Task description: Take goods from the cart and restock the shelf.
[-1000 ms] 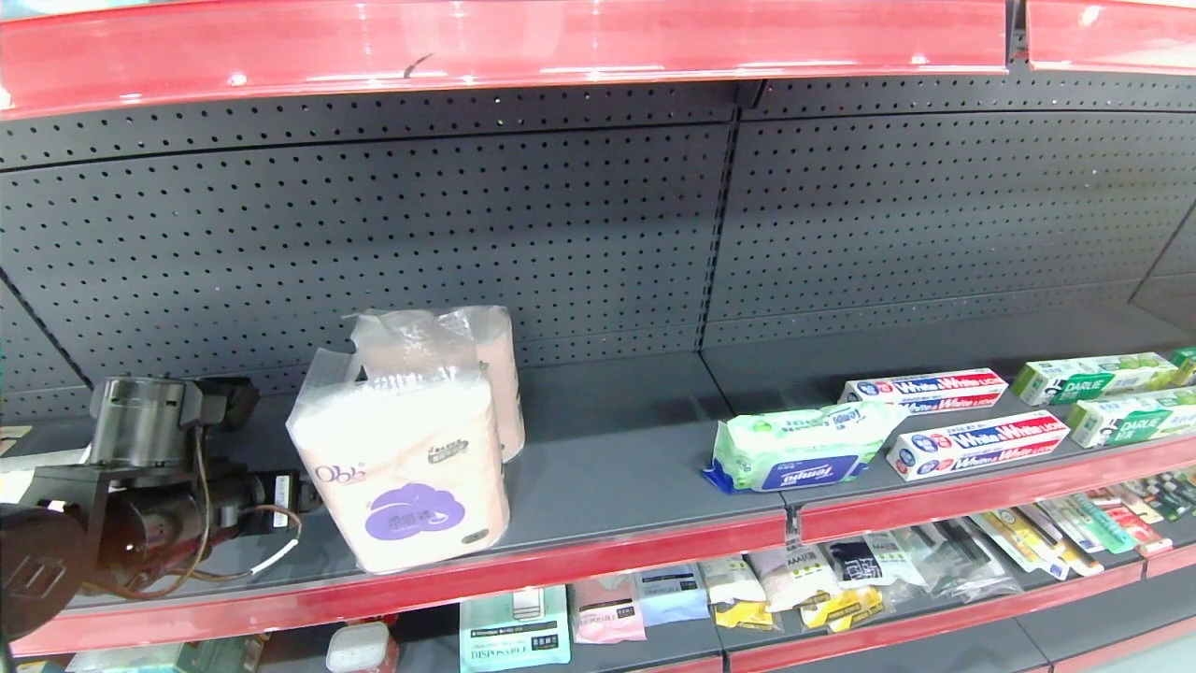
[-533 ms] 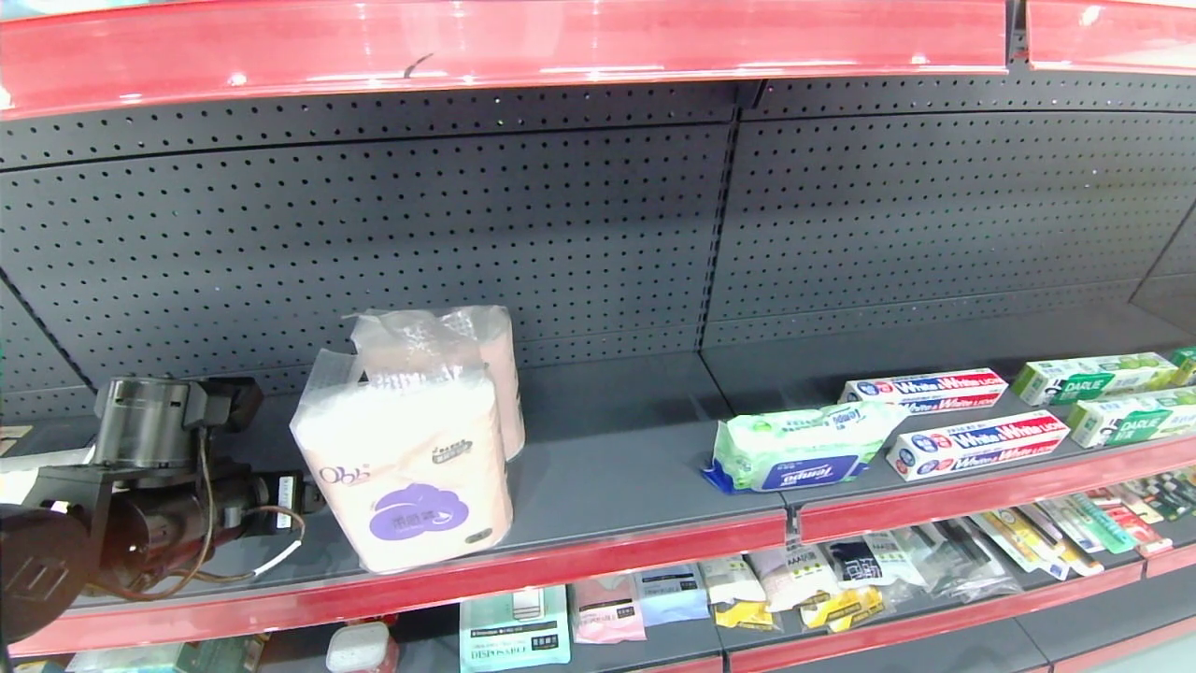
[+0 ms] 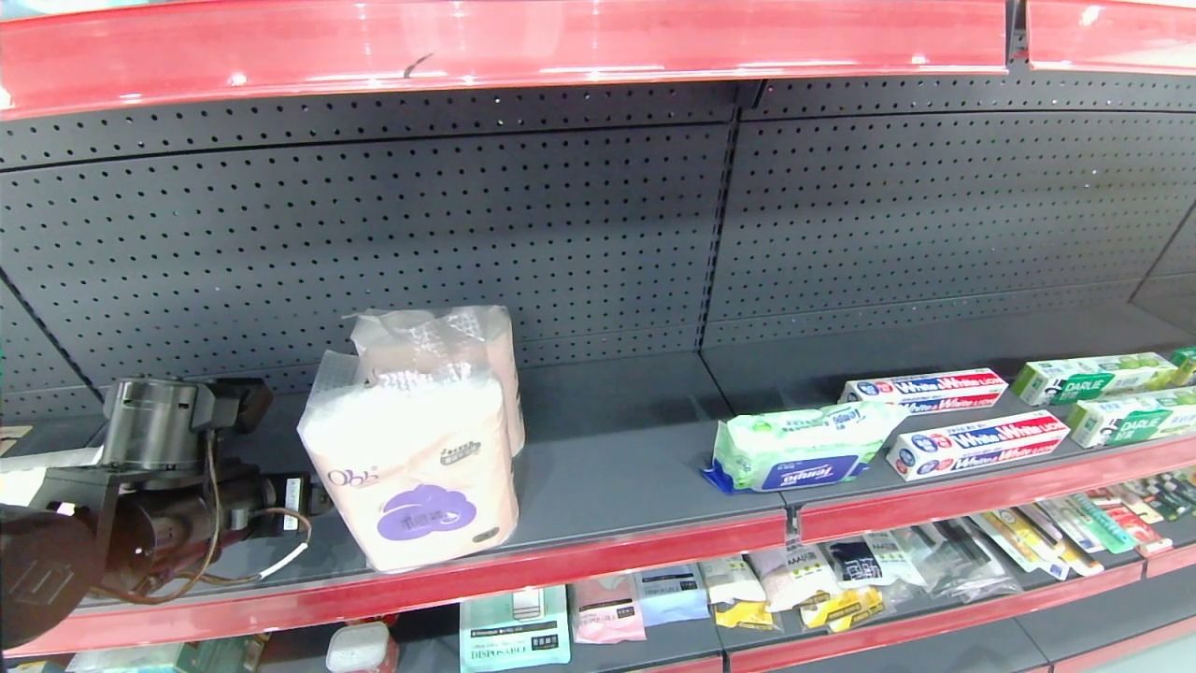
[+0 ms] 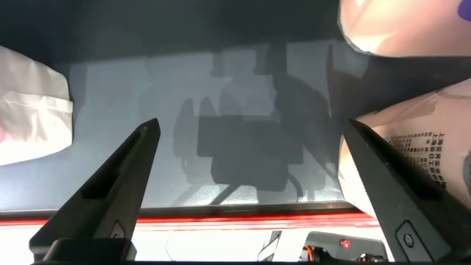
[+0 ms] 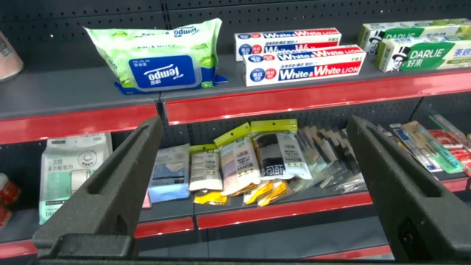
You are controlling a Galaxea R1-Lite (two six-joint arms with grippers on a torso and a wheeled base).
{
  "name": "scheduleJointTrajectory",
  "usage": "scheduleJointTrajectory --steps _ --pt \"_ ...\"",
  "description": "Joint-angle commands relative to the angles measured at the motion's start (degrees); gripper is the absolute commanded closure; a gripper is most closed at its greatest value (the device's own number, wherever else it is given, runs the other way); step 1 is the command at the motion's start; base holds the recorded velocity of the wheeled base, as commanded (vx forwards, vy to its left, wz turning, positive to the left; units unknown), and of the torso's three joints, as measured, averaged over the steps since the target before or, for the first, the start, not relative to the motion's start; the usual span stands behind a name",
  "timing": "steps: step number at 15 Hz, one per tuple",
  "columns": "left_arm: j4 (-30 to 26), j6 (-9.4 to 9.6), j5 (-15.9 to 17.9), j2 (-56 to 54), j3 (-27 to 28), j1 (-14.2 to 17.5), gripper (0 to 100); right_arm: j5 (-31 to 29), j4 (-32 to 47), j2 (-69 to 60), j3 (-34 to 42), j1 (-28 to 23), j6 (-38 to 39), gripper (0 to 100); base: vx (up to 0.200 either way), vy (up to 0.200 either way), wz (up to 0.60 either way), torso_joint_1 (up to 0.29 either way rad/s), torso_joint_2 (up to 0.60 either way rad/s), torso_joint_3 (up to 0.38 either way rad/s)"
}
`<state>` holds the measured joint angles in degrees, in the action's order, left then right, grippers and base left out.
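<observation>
The shelf (image 3: 607, 467) carries the toilet paper pack (image 3: 411, 467) in the lower left of the head view, upright at the red front edge. The left gripper (image 4: 250, 184) is spread wide and empty, with the pack just beside one finger. The right gripper (image 5: 254, 184) is also spread and empty.

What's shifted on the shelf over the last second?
The left gripper, open, has edged toward the robot's right along the shelf, and the front toilet paper pack beside it slid slightly the same way. Nothing was grasped or released. The rear pack, wet wipes and toothpaste boxes stayed put.
</observation>
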<state>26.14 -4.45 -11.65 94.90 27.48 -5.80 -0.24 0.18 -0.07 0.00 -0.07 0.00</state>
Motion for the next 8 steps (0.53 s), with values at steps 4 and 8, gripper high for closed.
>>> scheduleJointTrajectory --steps 4,8 --pt "0.05 -0.03 -0.04 -0.16 0.03 -0.17 0 0.07 -0.01 0.07 0.0 -0.01 0.0 0 0.0 0.0 0.0 0.0 0.0 0.0" --pt "0.05 -0.03 -0.04 -0.33 -0.14 -0.7 0 -0.02 -0.01 0.07 0.0 -0.01 0.0 0 0.0 0.0 0.0 0.0 0.0 0.0"
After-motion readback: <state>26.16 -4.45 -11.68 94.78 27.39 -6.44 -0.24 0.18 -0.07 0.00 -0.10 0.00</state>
